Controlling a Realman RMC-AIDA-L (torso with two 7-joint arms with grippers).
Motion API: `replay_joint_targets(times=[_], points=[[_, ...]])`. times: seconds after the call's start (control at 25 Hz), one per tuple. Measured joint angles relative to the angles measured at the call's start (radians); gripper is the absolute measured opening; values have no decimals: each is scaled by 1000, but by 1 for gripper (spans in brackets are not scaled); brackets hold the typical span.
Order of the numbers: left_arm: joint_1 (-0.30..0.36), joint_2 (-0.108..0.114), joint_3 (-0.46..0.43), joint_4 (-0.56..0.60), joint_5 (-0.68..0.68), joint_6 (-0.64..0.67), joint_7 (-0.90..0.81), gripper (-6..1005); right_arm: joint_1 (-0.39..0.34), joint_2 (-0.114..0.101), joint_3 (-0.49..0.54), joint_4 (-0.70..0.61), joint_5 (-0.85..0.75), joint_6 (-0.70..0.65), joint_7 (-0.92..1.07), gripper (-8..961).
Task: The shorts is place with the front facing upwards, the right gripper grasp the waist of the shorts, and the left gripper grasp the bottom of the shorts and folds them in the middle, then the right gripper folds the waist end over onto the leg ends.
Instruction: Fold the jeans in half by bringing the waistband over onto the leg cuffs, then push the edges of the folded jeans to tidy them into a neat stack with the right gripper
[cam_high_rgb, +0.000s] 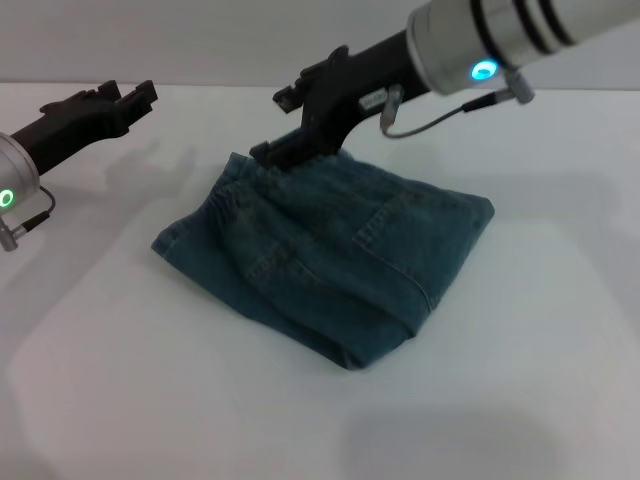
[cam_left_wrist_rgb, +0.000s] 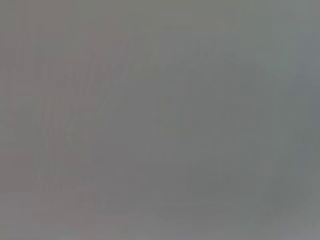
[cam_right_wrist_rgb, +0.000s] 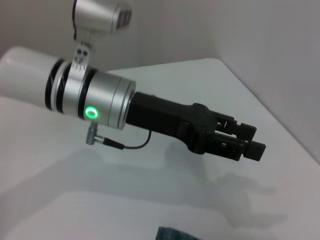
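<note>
Table (cam_high_rgb: 540, 380): white, shorts (cam_high_rgb: 330, 255) mid-table, already doubled into a squat bundle. Gathered waist (cam_high_rgb: 225, 205) shows along the bundle's left edge; no hems in view that I can find.

Right gripper (cam_high_rgb: 268, 152) is up above the far edge of the denim, tips clear of the cloth; I can't tell how wide they sit.

Left gripper (cam_high_rgb: 138, 97) hangs off to the left, well apart, holding nothing; its fingers (cam_right_wrist_rgb: 250, 142) look part open.

Judgement: final fold about done. I'd keep the tips clear, so the top layer doesn't drag back.
</note>
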Motion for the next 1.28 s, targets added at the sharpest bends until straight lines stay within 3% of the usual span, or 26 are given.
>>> replay_joint_targets(times=[0.16,0.36,0.76,1.28], points=[[-7,0,0,-13,0,0,3,563,24,-7,44,1,-27,-55,35,732],[-9,0,0,-14,0,0,4,563,13,1,50,-1,-27,-89,34,733],[-1,1,0,-16,0,0,0,562,-35,9,54,11,-21,-358,86,733],[-6,-2,-3,-39,0,0,4,562,-74,6,45,203,-48,-362,64,733]])
